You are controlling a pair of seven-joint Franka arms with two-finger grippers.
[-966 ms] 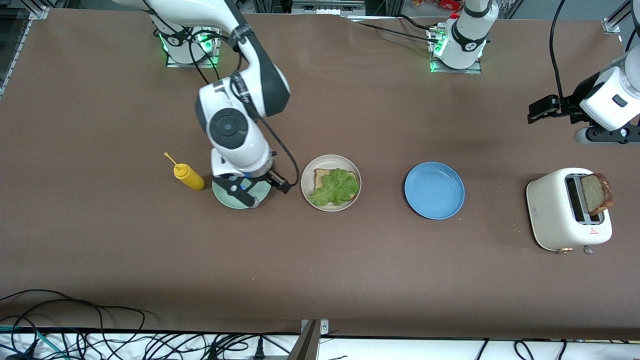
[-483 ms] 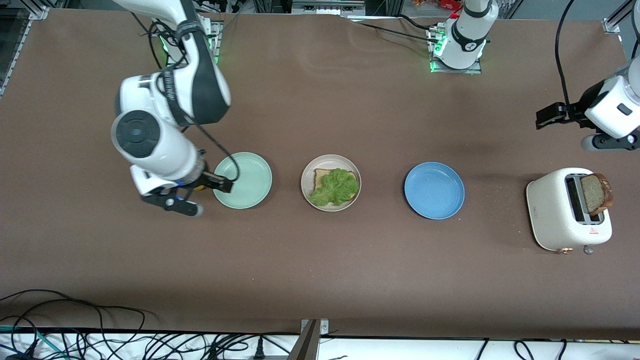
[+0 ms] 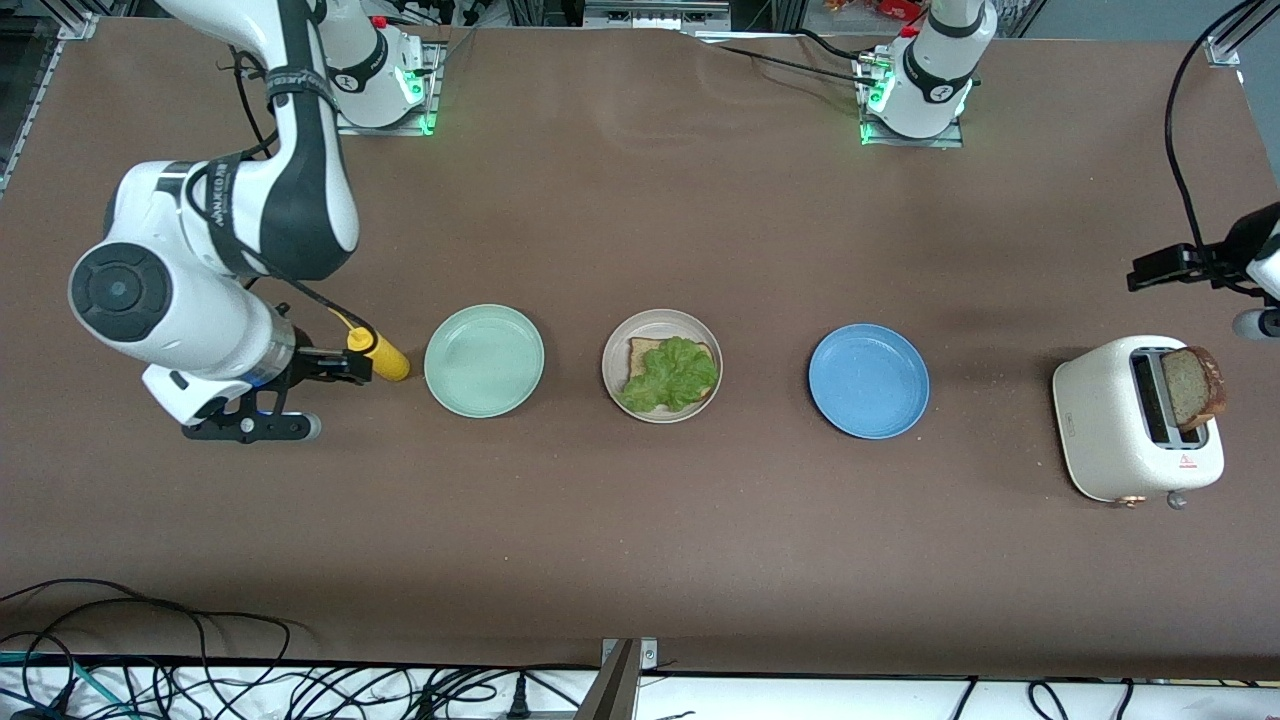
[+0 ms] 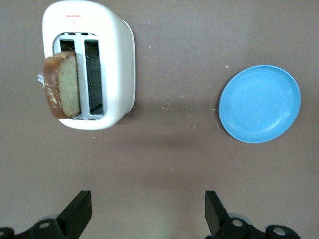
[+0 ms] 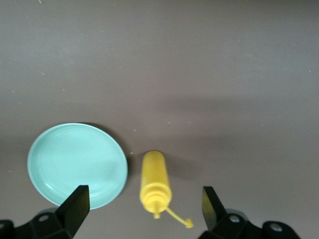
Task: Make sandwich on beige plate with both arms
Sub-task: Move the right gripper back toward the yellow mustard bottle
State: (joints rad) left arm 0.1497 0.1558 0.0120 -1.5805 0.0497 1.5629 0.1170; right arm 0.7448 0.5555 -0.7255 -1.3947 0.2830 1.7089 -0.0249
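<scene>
The beige plate sits mid-table with one brown bread slice on it and a green lettuce leaf on top. A second bread slice stands in the white toaster at the left arm's end; the left wrist view shows this slice and the toaster too. My left gripper is open and empty in the air near the toaster; it also shows in its wrist view. My right gripper is open and empty, over the table by the yellow bottle; it also shows in its wrist view.
A yellow squeeze bottle lies beside the mint-green plate, toward the right arm's end. Both show in the right wrist view, the bottle and the plate. A blue plate sits between the beige plate and the toaster and shows in the left wrist view.
My right arm has swung from over the mint-green plate toward its end of the table, past the yellow bottle. My left arm has drawn back toward its end of the table.
</scene>
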